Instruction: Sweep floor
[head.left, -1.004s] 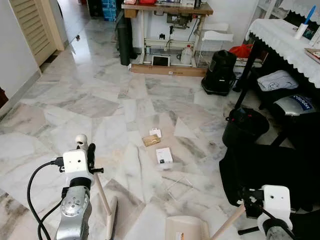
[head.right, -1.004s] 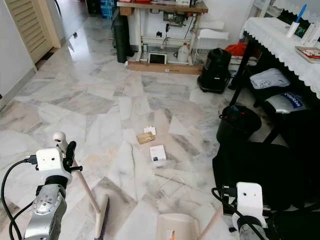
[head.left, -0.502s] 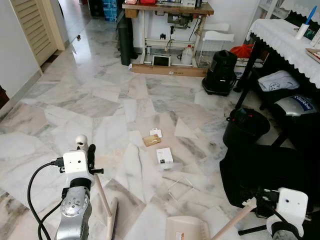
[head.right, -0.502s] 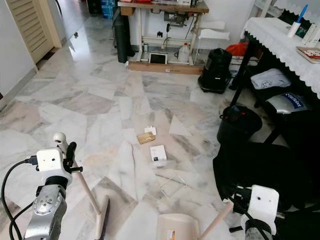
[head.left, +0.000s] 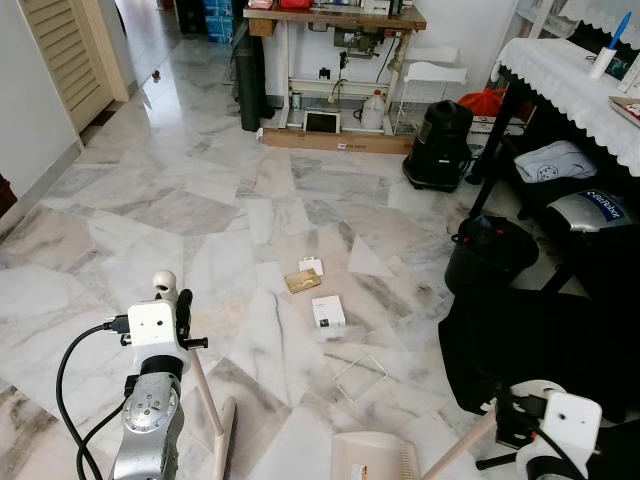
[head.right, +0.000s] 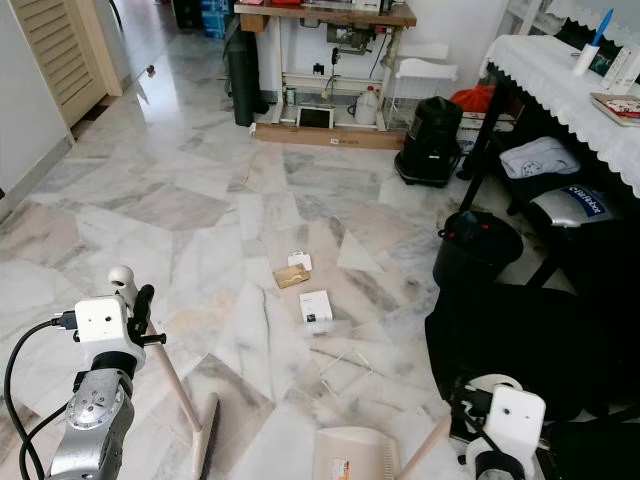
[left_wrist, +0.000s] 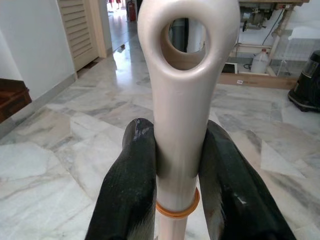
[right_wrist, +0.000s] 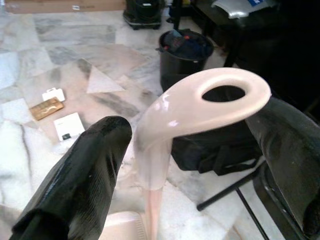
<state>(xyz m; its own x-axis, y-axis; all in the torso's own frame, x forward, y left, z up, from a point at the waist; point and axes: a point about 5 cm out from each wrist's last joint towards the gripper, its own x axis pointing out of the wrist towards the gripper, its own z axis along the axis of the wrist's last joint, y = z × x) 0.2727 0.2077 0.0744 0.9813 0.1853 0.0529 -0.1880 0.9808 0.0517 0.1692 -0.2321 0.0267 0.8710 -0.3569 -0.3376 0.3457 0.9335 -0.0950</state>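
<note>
Marble floor (head.left: 200, 210), grey-veined and glossy, lies open ahead to the far workbench (head.left: 335, 20); the right side is crowded by a black bin (head.left: 490, 255) and a lace-draped table (head.left: 575, 70). The left gripper (left_wrist: 181, 165) clamps the cream broom handle (left_wrist: 182, 100), its brush (head.left: 222, 440) on the floor. The right gripper (right_wrist: 195, 150) has its fingers spread around the looped dustpan handle (right_wrist: 200, 107), the dustpan (head.left: 372, 458) resting near. A white box (head.left: 327, 312), brown packet (head.left: 302, 281) and small card (head.left: 311, 265) litter the middle; their print is unreadable.
</note>
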